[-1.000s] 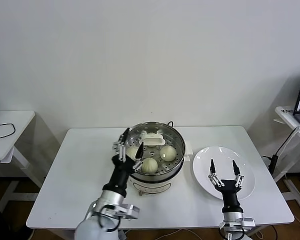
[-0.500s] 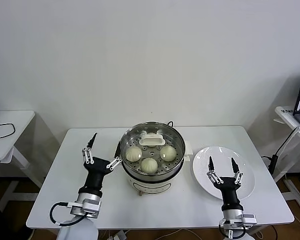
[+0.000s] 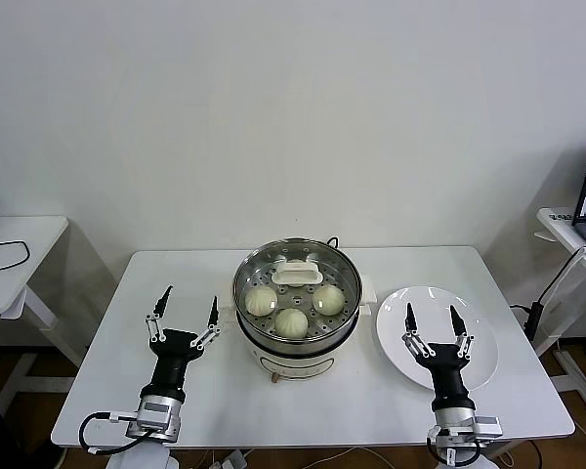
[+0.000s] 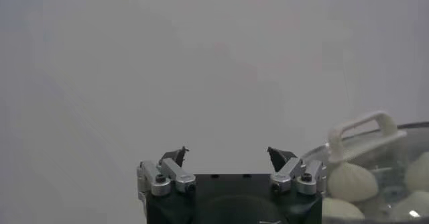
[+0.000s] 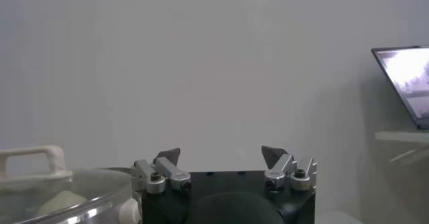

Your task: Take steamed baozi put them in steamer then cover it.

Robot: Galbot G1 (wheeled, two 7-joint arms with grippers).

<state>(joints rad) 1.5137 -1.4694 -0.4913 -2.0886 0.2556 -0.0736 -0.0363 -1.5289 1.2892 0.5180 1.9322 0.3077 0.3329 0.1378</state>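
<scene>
With the left gripper (image 3: 185, 318) now pulled back from the steamer (image 3: 297, 295) rim to the table on its left, jaws wide and empty like the right gripper (image 3: 431, 327) over the plate (image 3: 479, 366) on its right, the steamed baozi (image 3: 291, 322) sit inside under the glass lid (image 3: 298, 275), so the task looks finished.

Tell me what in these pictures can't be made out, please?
- Fourth baozi: the head view shows three baozi in the steamer; the lid's white handle could hide another.
- Steamer base controls: too small in the head view.
- Left tool and right tool: the wrist views cut off their bodies at the edge.
- Plate: the right tool covers part of it.
</scene>
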